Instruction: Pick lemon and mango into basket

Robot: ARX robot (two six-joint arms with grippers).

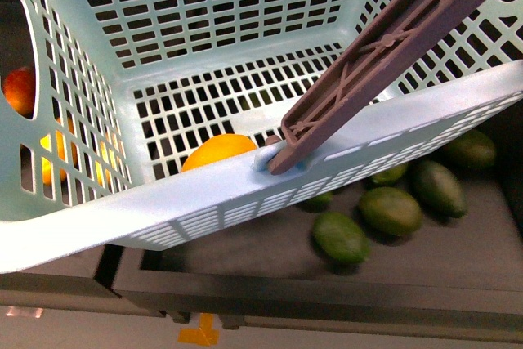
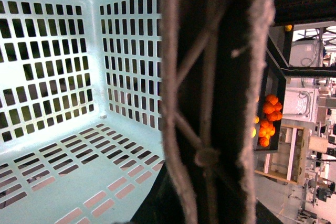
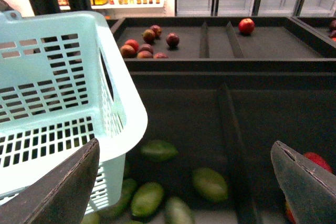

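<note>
Where the near rim dips, mango [image 1: 216,151] lies on basket [image 1: 425,112] floor, half hidden.
Brown handle [image 1: 392,46] slants up from near rim. Green fruits [image 1: 391,210] on dark shelf [image 1: 270,243] below and beside. Right fingers [image 3: 73,187] released, wide apart, empty; left fingers' state cannot be told.

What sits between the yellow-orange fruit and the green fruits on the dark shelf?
In the front view, the basket's pale near wall and the foot of its brown handle separate the yellow-orange fruit from the green fruits.
</note>
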